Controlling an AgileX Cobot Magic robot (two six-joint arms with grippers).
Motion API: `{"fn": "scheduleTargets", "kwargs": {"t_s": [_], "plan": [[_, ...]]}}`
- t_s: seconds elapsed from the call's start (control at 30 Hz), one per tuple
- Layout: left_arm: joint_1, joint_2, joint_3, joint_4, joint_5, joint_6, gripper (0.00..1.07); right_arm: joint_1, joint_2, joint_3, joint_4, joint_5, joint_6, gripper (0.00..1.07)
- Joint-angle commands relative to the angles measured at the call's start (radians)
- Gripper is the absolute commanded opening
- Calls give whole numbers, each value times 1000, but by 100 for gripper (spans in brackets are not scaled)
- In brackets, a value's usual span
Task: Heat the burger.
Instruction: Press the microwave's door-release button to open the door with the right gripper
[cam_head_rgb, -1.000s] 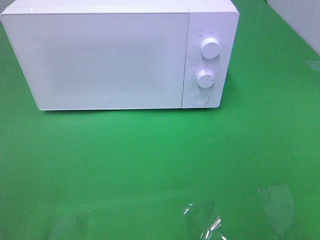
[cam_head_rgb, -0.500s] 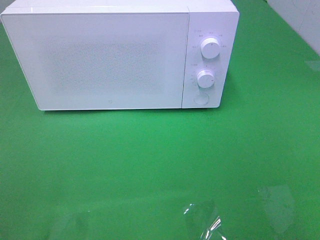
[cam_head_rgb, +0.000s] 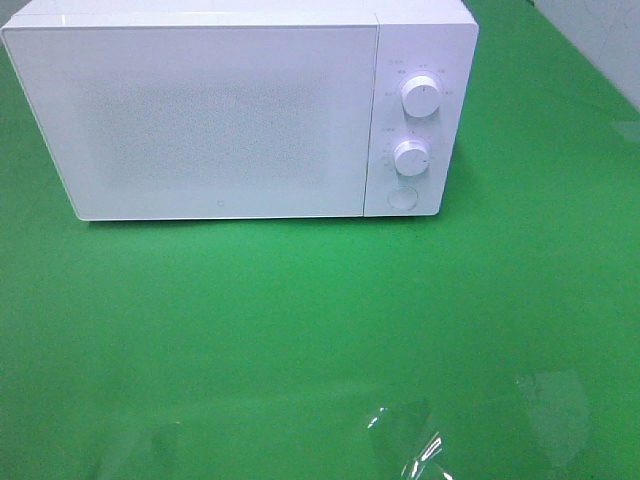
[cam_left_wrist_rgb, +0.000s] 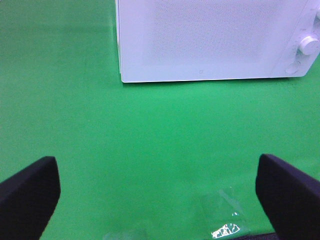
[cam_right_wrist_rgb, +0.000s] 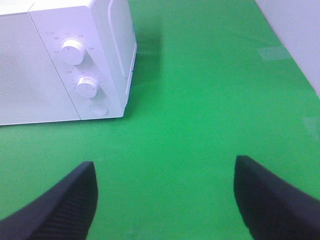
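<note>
burger isn't showing in any view. Nothing burger-like is lying on the tabletop (cam_head_rgb: 300, 330) in front of the microwave (cam_head_rgb: 220, 120), only a shiny clear film patch (cam_head_rgb: 405, 440) near the front edge. The door (cam_head_rgb: 200, 200) is sitting flush shut and frosted, so I can't tell whether the burger is already inside. I'm guessing it is, or it's off camera

key relation: the microwave is lying straight ahead of both hands, long side facing them, well apart from either. The controls are stacking up at its right end: upper knob (cam_head_rgb: 421, 97), lower knob (cam_head_rgb: 411, 158), round button (cam_head_rgb: 402, 198) below. That end is facing the right arm, so the right hand is looking like the better pick for button or knobs

left hand (cam_left_wrist_rgb: 157, 170) is hanging spread wide, nothing between the fingers, aiming at the door's lower corner. right hand (cam_right_wrist_rgb: 165, 167) is also gaping, empty, pointing past the control panel side. Both are hovering above the tabletop, pitched forward and down, touching nothing, out of the high camera's view
</note>
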Motion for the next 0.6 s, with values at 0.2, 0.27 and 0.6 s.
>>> {"fn": "scheduleTargets", "kwargs": {"t_s": [0.2, 0.27, 0.6], "plan": [[-1, -16, 2, -2, -7, -5, 99, -7, 132, 3, 2, -147, -8, 73], [-1, -16, 2, -2, -7, -5, 99, -7, 174, 3, 2, -184, -8, 73], [-1, -16, 2, -2, -7, -5, 99, -7, 393, 4, 2, -423, -8, 73]]}}
